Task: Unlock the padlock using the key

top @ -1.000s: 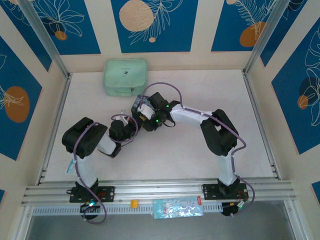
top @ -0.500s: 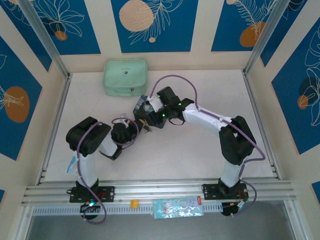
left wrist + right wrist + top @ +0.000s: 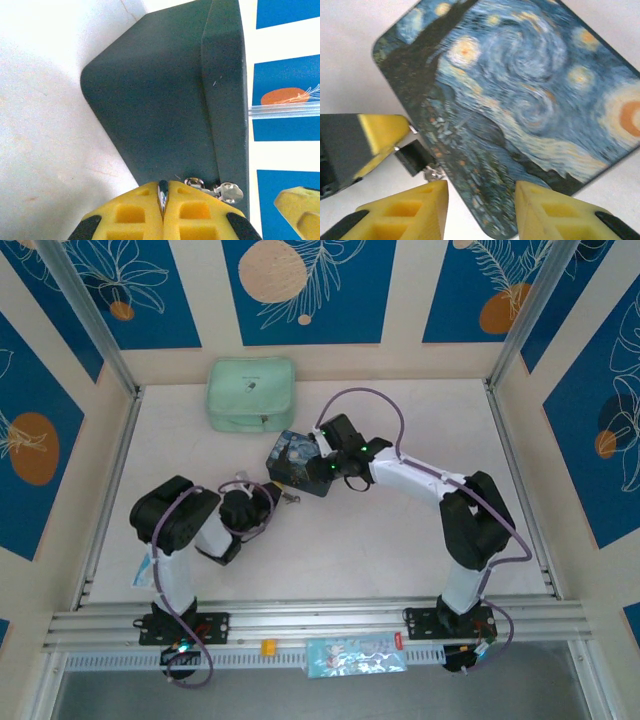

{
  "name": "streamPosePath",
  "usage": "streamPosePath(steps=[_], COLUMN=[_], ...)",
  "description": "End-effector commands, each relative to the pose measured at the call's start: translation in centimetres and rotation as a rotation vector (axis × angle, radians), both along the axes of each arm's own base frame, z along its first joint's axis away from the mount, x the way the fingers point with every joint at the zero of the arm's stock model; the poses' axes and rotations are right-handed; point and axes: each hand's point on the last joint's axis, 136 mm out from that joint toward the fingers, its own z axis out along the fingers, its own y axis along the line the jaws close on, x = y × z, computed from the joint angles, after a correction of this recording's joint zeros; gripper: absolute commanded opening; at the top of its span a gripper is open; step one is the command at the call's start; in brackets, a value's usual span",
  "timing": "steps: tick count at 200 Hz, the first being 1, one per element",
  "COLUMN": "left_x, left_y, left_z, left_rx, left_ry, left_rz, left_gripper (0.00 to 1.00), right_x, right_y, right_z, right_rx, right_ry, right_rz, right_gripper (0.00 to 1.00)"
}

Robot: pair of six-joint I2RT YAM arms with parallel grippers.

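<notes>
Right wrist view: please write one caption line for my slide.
Open right hand at the edge of the swirl-painted tin box; left hand holding the small dark padlock.

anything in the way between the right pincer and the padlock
Nothing visible does. The padlock sits at the edge of the tin box, just ahead of the open right pincer. The left pincer is shut on the padlock.
</notes>
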Motion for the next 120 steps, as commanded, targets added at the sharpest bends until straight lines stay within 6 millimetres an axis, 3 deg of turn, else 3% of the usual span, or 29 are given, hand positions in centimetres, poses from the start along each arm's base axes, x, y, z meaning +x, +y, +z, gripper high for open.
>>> streamPosePath(steps=[1, 45, 81, 120], left_x=[-0.5, -2.9, -5.6, -9.5], left_y=[0.1, 0.3, 1.2, 5.1], left_z=[1.4, 2.1, 2.3, 2.6], left_rx=[-0.016, 0.008, 0.153, 0.419], left_ry=[-0.034, -0.011, 0.059, 0.175], left_rz=[-0.007, -0.069, -0.132, -0.142], left_gripper=[0.00, 0.00, 0.00, 0.00], right_x=[0.4, 0.5, 0.5, 0.2], right_y=[-1.2, -3.4, -4.8, -5.9], right_z=[1.8, 2.0, 1.6, 1.1], right_rx=[0.024, 0.067, 0.068, 0.045], right_ry=[-0.049, -0.058, -0.041, -0.040], right_rz=[-0.073, -0.155, -0.199, -0.236], right_gripper=[0.46, 1.00, 0.99, 0.99])
